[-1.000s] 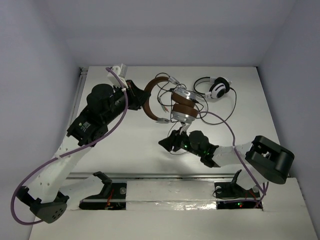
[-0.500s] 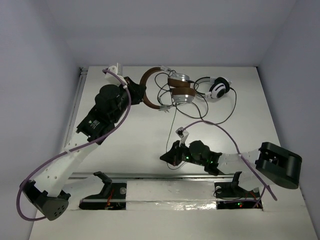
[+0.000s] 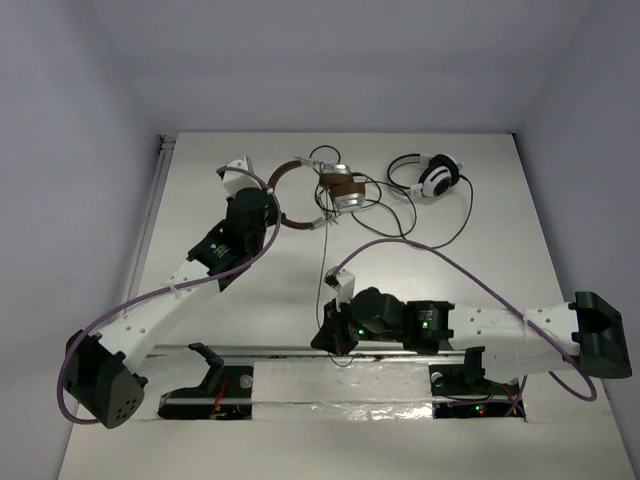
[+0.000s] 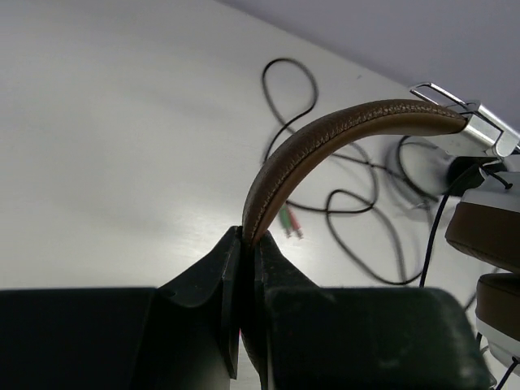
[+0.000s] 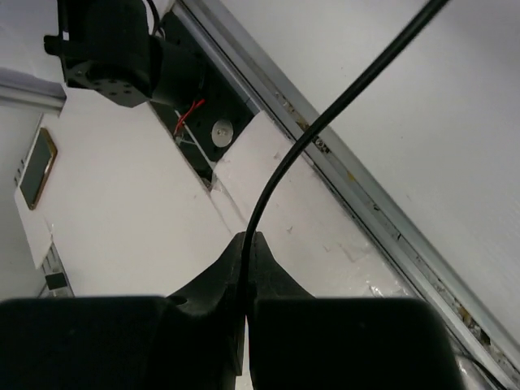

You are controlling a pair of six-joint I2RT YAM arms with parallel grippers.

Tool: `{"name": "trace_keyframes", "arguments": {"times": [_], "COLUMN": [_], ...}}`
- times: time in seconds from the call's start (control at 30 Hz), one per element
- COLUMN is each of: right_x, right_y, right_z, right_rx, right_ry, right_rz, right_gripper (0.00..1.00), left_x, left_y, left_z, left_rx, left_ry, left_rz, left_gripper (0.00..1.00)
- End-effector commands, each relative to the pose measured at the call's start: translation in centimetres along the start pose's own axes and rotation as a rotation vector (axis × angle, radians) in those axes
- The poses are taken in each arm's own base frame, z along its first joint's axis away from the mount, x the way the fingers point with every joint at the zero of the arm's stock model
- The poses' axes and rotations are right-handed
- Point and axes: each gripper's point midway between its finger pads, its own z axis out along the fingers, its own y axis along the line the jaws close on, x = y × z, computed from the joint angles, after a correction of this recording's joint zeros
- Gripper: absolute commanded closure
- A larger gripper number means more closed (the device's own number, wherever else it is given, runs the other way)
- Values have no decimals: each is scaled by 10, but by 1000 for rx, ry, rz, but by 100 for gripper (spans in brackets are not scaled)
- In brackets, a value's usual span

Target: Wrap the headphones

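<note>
The left claw pinches the headband, the headphones stretching just beyond it over the tabletop. The right claw pinches the cable, stretched taut away from them. This looks like readying the cable for winding; next, loop it round the headphones.

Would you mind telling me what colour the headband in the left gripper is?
Brown; the headband shows best in the left wrist view.
</note>
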Motion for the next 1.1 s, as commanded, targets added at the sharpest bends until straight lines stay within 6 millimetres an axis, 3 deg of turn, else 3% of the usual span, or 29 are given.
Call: {"name": "trace_keyframes", "arguments": {"times": [0.0, 0.1, 0.23, 0.43, 0.53, 0.77, 0.97, 1.07], "right_x": [5, -12, -28, -73, -97, -125, -129, -137], "right_y": [-17, -17, -33, -38, -44, -53, -83, -99], "right_z": [-21, -37, -54, -74, -83, -108, -120, -127], "right_rx": [152, 203, 337, 452, 501, 557, 679, 765], "right_ry": [73, 49, 40, -31, -63, -73, -39, -68], "right_rz": [-56, -95, -179, -299, -335, -380, -410, -404], "right_gripper": [100, 100, 100, 100, 100, 100, 100, 100], "left_x": [-1, 29, 72, 117, 143, 159, 165, 167], "left_y": [10, 28, 35, 24, 6, 1, -5, -25], "left_z": [5, 1, -16, -42, -61, -78, -95, -108], "left_rx": [-35, -74, -57, -23, 30, 67, 178, 304], "left_ry": [-69, -24, 60, 167, 221, 288, 371, 427], "left_rz": [-54, -10, 58, 166, 244, 352, 403, 406], "left_gripper": [100, 100, 100, 100, 100, 100, 100, 100]}}
